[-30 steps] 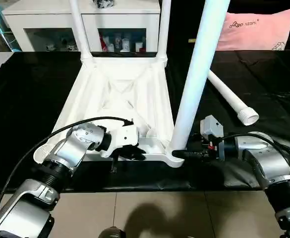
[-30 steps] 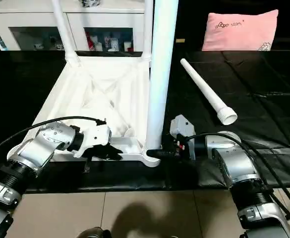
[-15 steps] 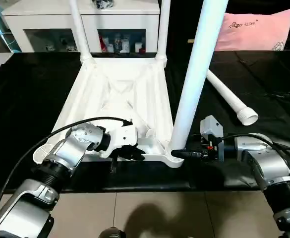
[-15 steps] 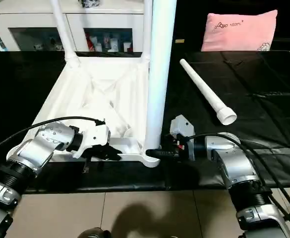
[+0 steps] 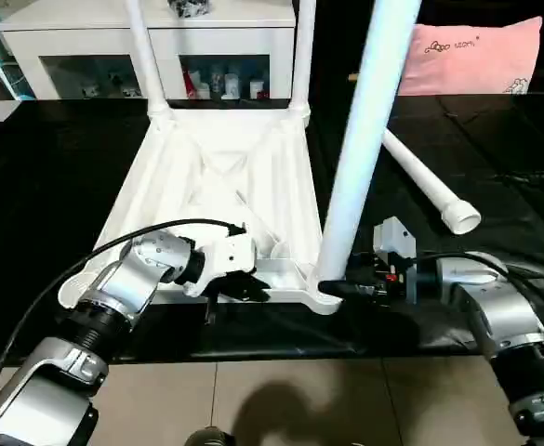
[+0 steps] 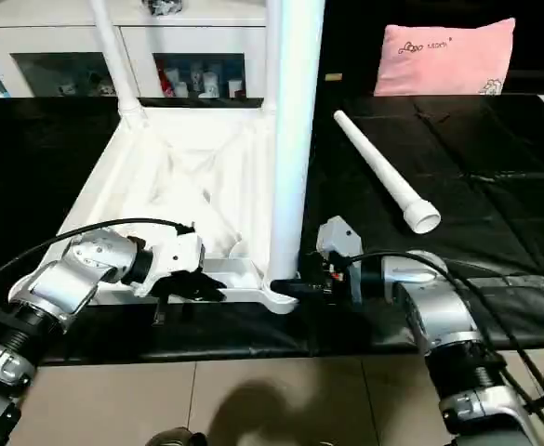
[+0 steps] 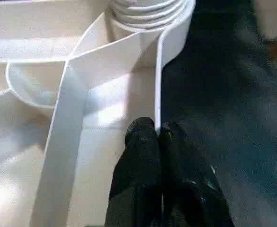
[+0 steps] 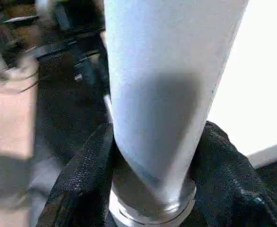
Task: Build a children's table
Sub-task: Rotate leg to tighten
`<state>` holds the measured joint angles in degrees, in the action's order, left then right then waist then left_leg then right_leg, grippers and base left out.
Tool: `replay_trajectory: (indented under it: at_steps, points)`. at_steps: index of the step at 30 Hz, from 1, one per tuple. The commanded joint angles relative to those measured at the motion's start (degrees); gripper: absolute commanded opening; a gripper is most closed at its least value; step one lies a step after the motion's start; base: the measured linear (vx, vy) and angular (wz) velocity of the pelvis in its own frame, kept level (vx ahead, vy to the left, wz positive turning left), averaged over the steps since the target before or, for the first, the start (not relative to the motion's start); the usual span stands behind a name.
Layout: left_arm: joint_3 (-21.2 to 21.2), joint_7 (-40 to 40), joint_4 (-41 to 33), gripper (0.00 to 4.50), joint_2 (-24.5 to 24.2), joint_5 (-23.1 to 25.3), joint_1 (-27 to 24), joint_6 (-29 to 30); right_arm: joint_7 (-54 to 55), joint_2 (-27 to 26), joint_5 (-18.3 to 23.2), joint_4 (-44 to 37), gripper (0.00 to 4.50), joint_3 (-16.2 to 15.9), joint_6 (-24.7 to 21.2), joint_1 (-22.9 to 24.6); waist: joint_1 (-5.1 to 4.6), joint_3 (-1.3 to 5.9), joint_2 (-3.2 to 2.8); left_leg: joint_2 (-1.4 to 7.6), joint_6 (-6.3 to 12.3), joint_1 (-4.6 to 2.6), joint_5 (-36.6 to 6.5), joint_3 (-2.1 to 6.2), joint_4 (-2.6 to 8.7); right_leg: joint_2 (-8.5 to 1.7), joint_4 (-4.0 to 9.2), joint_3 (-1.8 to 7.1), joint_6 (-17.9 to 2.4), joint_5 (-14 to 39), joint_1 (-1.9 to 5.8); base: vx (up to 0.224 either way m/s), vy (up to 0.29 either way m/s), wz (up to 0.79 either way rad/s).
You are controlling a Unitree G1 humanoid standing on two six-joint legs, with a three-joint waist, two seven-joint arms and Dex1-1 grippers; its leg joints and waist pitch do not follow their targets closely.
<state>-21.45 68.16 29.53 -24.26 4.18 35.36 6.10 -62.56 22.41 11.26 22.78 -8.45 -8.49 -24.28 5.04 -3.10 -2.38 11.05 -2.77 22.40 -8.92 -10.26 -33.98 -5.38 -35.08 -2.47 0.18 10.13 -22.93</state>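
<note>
Nothing has shifted: right gripper [image 6: 285, 287] still pinches the upright leg [image 5: 360, 153] between its jaws, left gripper [image 7: 153, 137] pressed together on the tabletop [image 5: 206, 177] rim, seating unfinished.

Head stereo pair looks down toward 12 o'clock, sharing the tabletop [image 5: 216, 177]; wrist cameras sit close.

1. Left forearm [image 5: 113, 297]: silver ribbed metal segments, white wrist housing, black cable arching over it.
2. Right forearm [image 5: 495, 316]: silver casing, black cables, small white box at the wrist.
3. Fingers [image 7: 138, 161]: matte black, rounded tips.
</note>
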Motion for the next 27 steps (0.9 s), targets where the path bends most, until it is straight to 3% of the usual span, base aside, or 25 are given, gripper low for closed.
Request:
replay_trajectory:
  at_steps: [1, 2, 4, 6, 7, 10, 12, 15, 19, 20, 25, 27]
  points:
    - [1.91, -5.63, -0.55, 0.0, 1.52, -0.01, 1.04, 2.84, 3.91, -1.56, -2.07, 1.91, 2.01, -1.61, -2.98, 1.03, -0.32, 3.48, 0.27, 1.46, -1.2, -1.52, -22.18, 0.66, 4.73, -2.49, 5.03, 1.31, -11.17, 22.6, 1.83, 0.0, 0.0, 0.0]
    - [2.95, -7.87, -0.26, 0.0, 2.27, -0.19, 1.5, 4.59, 6.28, -2.51, -2.44, 2.61, 2.01, -1.16, -3.49, 0.84, -0.62, 3.33, 0.33, 1.39, -1.86, -1.62, -23.93, 0.93, 4.82, -2.53, 5.36, 1.3, -9.76, 26.39, 1.62, 0.0, 0.0, 0.0]
    - [5.42, -13.12, 0.2, 0.0, 4.13, -0.73, 2.46, 8.58, 12.18, -4.93, -3.14, 4.7, 2.01, 0.05, -5.2, 0.09, -0.95, 3.33, 0.68, 1.33, -2.02, -1.63, -24.31, 0.96, 4.87, -2.53, 5.59, 1.27, -9.07, 27.64, 1.61, 0.0, 0.0, 0.0]
    - [9.74, -21.57, -0.99, 0.0, 7.95, -2.17, 3.5, 15.08, 24.71, -10.27, -3.17, 10.71, 2.01, 3.6, -9.07, -2.94, -1.8, 3.13, 0.42, 1.16, -2.73, -1.58, -25.18, 1.04, 4.84, -2.48, 5.53, 1.17, -9.15, 29.04, 1.3, 0.0, 0.0, 0.0]
    - [10.47, -23.05, -1.52, 0.0, 8.82, -2.33, 3.54, 16.28, 27.53, -11.46, -2.94, 12.12, 2.01, 4.57, -9.97, -3.75, -2.74, 3.3, 0.55, 0.79, -3.21, -1.08, -25.38, 1.61, 4.91, -2.6, 5.91, 0.47, -7.44, 32.03, 1.9, -0.06, 0.02, -0.21]
    - [12.14, -28.13, -3.27, 0.0, 11.8, -1.8, 3.59, 19.24, 35.72, -14.93, -2.93, 16.45, 2.01, 6.76, -10.95, -6.34, -3.58, 3.24, 0.37, 0.81, -2.81, -1.01, -26.61, 1.81, 4.97, -2.51, 6.33, 0.29, -7.0, 31.44, 1.72, -0.014, 0.005, -0.06]
    - [12.6, -30.61, -4.0, 0.0, 13.63, -1.56, 3.62, 20.31, 38.91, -16.68, -2.99, 19.0, 2.01, 7.36, -10.13, -8.03, -3.69, 3.37, 0.09, 0.9, -2.28, -1.3, -27.16, 1.81, 5.02, -2.46, 6.57, 0.12, -7.56, 28.81, 1.58, 0.0, 0.0, 0.0]
    - [12.51, -33.94, -3.43, 0.0, 15.41, -0.42, 4.45, 20.71, 42.34, -19.31, -2.93, 22.63, 2.01, 8.79, -9.15, -11.01, -3.88, 3.31, 0.24, 0.83, -2.01, -1.66, -28.39, 1.57, 4.93, -2.33, 6.8, 0.05, -8.34, 27.5, 1.24, 0.0, 0.0, 0.0]
    - [11.74, -35.07, -3.44, 0.0, 15.18, 0.58, 4.96, 21.37, 42.95, -20.02, -3.54, 23.93, 2.01, 9.23, -8.65, -12.42, -4.08, 3.39, 0.07, 0.94, -1.85, -1.55, -28.13, 1.54, 5.08, -2.25, 6.5, 0.19, -9.09, 24.7, 1.36, 0.0, 0.0, 0.0]
    - [11.43, -35.34, -3.29, 0.0, 14.72, 0.66, 5.09, 21.49, 42.33, -19.83, -2.93, 23.76, 2.36, 9.59, -7.94, -12.47, -4.02, 3.41, 0.02, 0.92, -1.63, -1.58, -27.74, 1.37, 5.02, -2.25, 6.48, 0.34, -9.48, 23.45, 1.34, 0.0, 0.0, 0.0]
    - [10.68, -34.25, -2.89, 0.0, 13.77, 0.57, 4.91, 20.83, 42.33, -18.75, -3.55, 23.51, 2.82, 9.52, -5.94, -12.27, -3.94, 3.61, -0.03, 1.0, -1.16, -1.42, -25.92, 1.22, 4.98, -2.33, 6.13, 0.47, -10.56, 20.59, 1.62, 0.0, 0.0, 0.0]
    - [9.58, -32.28, -2.77, 0.0, 12.74, 0.91, 4.44, 18.83, 41.16, -17.65, -3.75, 22.66, 3.08, 9.9, -4.63, -11.69, -3.84, 3.79, 0.1, 0.99, -0.74, -0.98, -24.03, 1.25, 5.0, -2.38, 5.85, 0.47, -10.73, 18.64, 2.04, 0.0, 0.0, 0.0]
